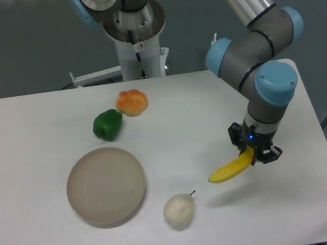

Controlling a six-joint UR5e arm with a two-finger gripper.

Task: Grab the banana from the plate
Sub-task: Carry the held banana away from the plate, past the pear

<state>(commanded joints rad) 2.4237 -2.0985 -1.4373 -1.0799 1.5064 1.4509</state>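
1. The pear point(178, 210), pale and whitish with a short dark stem, sits on the white desk point(38, 128) nearest the camera, to the left of the gripper and closer to the viewer than it.
2. The plate point(106, 186), round, beige and shallow, lies further left of the gripper, well apart from it, with nothing on it.
3. The gripper point(257, 153) points downward on the right part of the desk, its fingers closed around one end of the banana point(232, 170).
4. The banana is bright yellow and curved; it slants down and to the left from the gripper, held above the desk, with its shadow falling on the surface just below it. It is well away from the plate.
5. The green pepper point(107, 124) rests on the desk up and far to the left of the gripper, beyond the plate.
6. The orange fruit point(131, 102) lies just behind and right of the pepper, near the robot base point(136, 42), which stands at the far edge of the desk.
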